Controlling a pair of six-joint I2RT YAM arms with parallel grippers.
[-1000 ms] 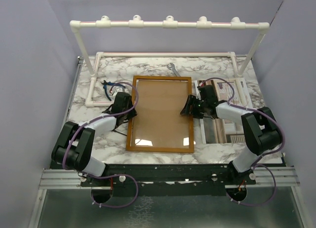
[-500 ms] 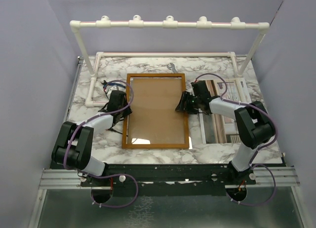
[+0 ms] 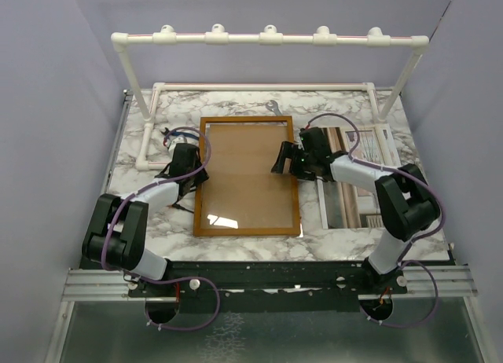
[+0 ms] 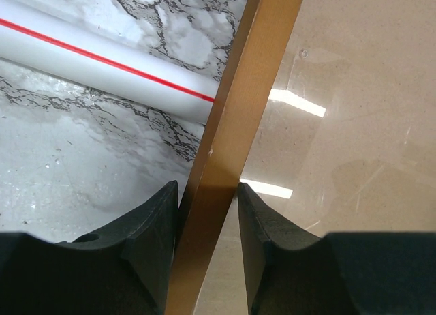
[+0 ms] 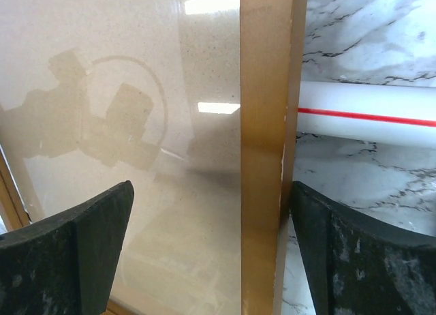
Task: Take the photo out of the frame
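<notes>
Left gripper (image 4: 208, 192) is clamped on a side rail, likely the safest hold on the stiff, breakable glass-fronted orange-brown wooden frame (image 3: 247, 231); right gripper (image 5: 211, 213) is spread wide.

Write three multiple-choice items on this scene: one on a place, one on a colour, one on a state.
1. Where does the photo lie?
A. on the table, right of the frame
B. inside the frame
C. on the floor

2. What colour is the frame's border?
A. white
B. black
C. orange-brown

3. How is the right claw?
A. shut on the photo
B. open, astride the frame's right border
C. out of view

Key:
1 A: the top view shows the print lying beside the frame.
2 C: both wrist views show that colour up close.
3 B: its fingers stand wide apart on either side of the border.
</notes>
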